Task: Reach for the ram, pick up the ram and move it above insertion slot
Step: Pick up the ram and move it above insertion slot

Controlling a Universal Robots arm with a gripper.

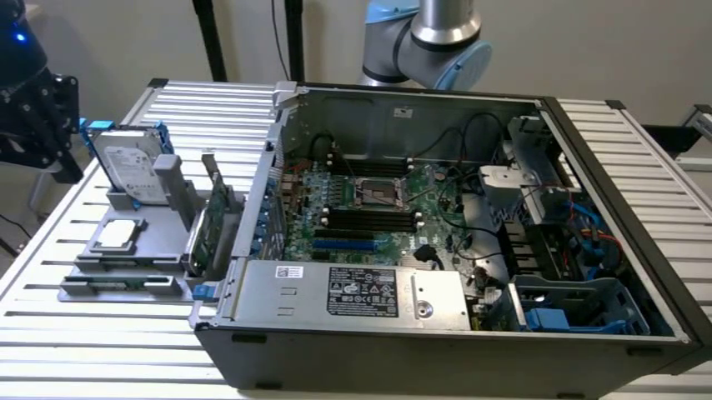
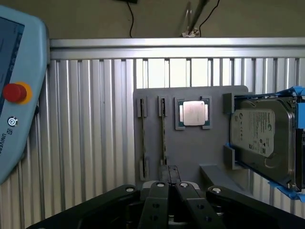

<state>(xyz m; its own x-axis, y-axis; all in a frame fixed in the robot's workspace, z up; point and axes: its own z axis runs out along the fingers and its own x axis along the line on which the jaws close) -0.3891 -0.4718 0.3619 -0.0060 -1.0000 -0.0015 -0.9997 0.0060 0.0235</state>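
Observation:
Two ram sticks (image 2: 163,136) stand on edge, side by side, in a grey holder (image 2: 190,152). In the exterior view the ram (image 1: 120,285) lies at the near end of that holder (image 1: 150,242), at the exterior view's left. My gripper (image 2: 172,174) hovers high above the holder edge nearest the sticks; its fingers (image 2: 159,200) are drawn together with nothing between them. The black insertion slots (image 1: 373,218) run side by side on the motherboard inside the open case (image 1: 623,167), just beyond a blue socket (image 1: 345,246).
The holder also carries a silver hard drive (image 2: 259,136), a processor chip (image 2: 193,113) and an upright green card (image 1: 217,217). A teach pendant (image 2: 19,86) with a red button stands beside the slatted table (image 2: 90,119). Dark equipment (image 1: 33,108) hangs at the exterior view's left.

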